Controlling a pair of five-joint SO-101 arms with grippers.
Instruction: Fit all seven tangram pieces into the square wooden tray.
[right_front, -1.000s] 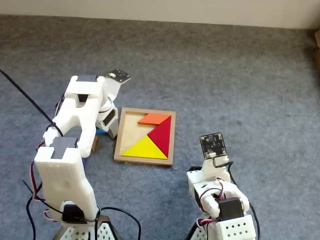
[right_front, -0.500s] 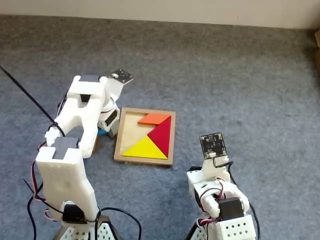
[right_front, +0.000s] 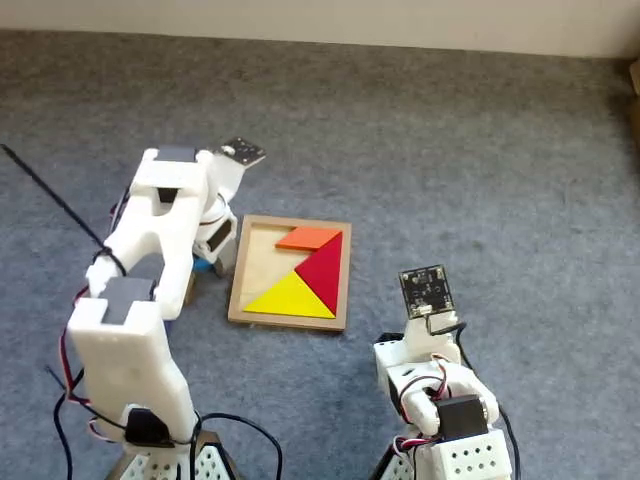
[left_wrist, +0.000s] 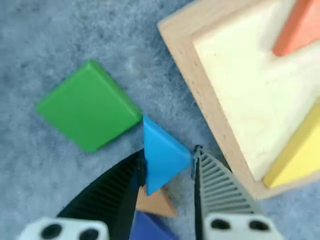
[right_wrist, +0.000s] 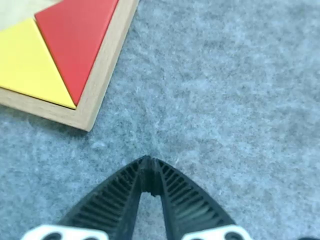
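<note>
Wooden tray (right_front: 287, 321) holds orange piece (right_front: 308, 238), red piece (right_front: 322, 268), yellow piece (right_front: 288, 296); four remain outside. Left gripper (left_wrist: 169, 156) clamped on blue triangle (left_wrist: 161, 161); right gripper (right_wrist: 150, 172) fingers together, idle.

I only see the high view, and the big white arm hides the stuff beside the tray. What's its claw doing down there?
Observer: The left gripper grips a light blue triangle by two sides.
Operator: Any more pieces hiding there?
Observer: Yes, a green square lies on the carpet, its corner meeting the triangle's tip.
Operator: What about the other claw?
Observer: The right gripper is shut on nothing, above bare carpet near a corner of the tray.
</note>
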